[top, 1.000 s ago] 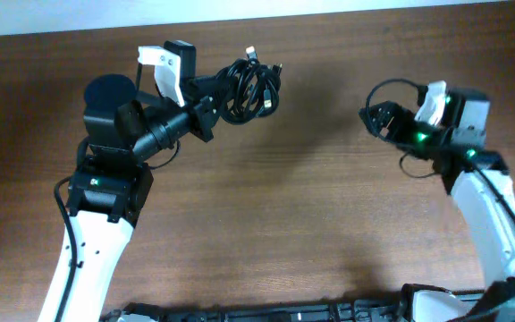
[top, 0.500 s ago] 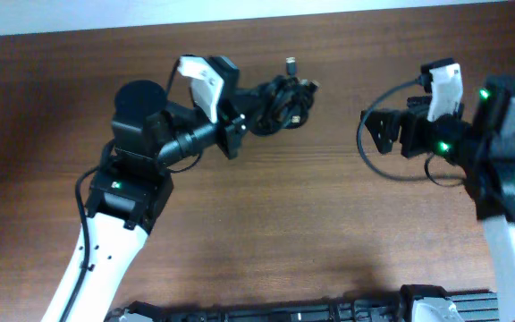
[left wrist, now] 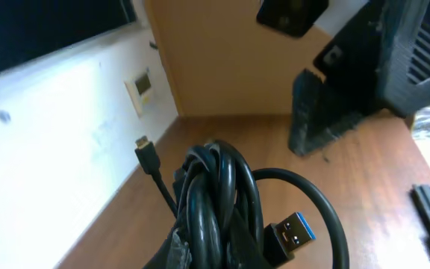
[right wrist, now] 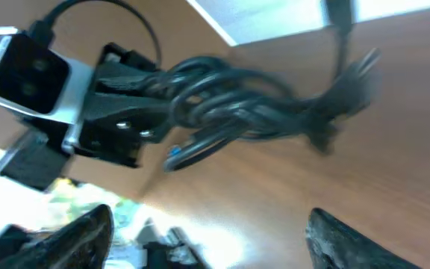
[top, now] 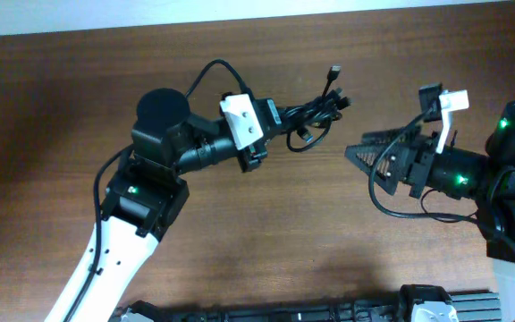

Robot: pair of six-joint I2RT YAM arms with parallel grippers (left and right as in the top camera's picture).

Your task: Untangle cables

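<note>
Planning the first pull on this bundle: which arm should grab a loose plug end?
Right. The right gripper is open, empty and facing the loose plug ends of the cables; the left gripper is shut on them.

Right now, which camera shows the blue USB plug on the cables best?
Left wrist: the blue USB plug sits close and sharp against the cables. Right wrist shows only a blurred blue spot; overhead it is too small to find.
</note>
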